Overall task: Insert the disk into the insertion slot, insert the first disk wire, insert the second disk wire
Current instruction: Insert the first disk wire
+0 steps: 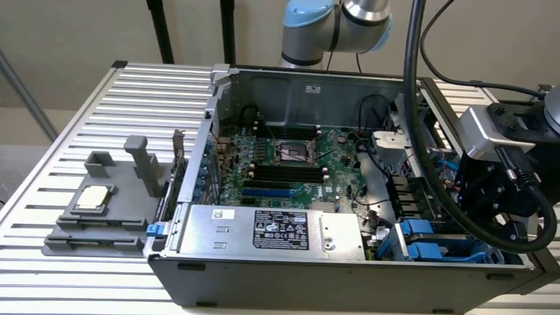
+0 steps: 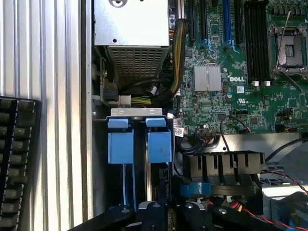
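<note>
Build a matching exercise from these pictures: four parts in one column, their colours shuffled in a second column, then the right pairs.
Column one
1. power-supply box
2. circuit board
3. drive-cage tabs
4. fixture block

Column two
A. green
B. bright blue
C. silver, with a black-and-white label
D. dull grey all over

Pairs: 1-C, 2-A, 3-B, 4-D
</note>
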Motion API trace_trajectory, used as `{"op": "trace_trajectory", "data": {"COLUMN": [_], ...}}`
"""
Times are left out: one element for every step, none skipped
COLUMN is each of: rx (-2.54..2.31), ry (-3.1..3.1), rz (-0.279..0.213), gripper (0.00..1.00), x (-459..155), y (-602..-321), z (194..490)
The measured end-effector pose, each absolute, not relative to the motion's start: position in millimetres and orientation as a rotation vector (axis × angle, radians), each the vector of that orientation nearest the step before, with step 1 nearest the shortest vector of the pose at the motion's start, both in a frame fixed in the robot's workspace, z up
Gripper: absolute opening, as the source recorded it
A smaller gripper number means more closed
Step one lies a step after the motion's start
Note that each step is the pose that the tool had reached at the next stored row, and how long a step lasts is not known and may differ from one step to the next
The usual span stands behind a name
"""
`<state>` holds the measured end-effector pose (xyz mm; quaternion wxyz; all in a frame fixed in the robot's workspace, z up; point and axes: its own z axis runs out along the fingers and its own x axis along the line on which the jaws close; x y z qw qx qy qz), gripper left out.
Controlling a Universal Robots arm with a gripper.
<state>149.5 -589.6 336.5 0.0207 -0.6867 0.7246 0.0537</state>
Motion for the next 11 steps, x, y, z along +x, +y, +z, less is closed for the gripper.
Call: {"op": "trace_trajectory", "data": {"rx": [-2.129, -2.130, -2.129, -2.129, -2.129, -2.129, -2.129, -2.129, -2.129, -2.129, -2.129], "ry": [2.247, 2.247, 2.247, 2.246, 2.246, 2.246, 2.246, 2.246, 2.247, 2.247, 2.246], "rz": [0.166, 0.166, 0.166, 0.166, 0.165, 0.165, 0.165, 0.165, 0.165, 0.165, 0.165], "gripper": [0.16, 0.16, 0.16, 0.16, 0.16, 0.16, 0.16, 0.16, 0.16, 0.16, 0.16], "x": [149.5, 149.5, 149.5, 149.5, 149.6, 150.0, 150.4, 150.7, 151.3, 151.7, 151.9], "y": [-589.6, -589.6, -589.6, -589.6, -589.6, -589.6, -589.5, -589.5, -589.4, -589.4, -589.4], "z": [336.1, 335.8, 335.4, 334.9, 334.0, 333.9, 333.8, 333.7, 333.6, 333.6, 333.5]}}
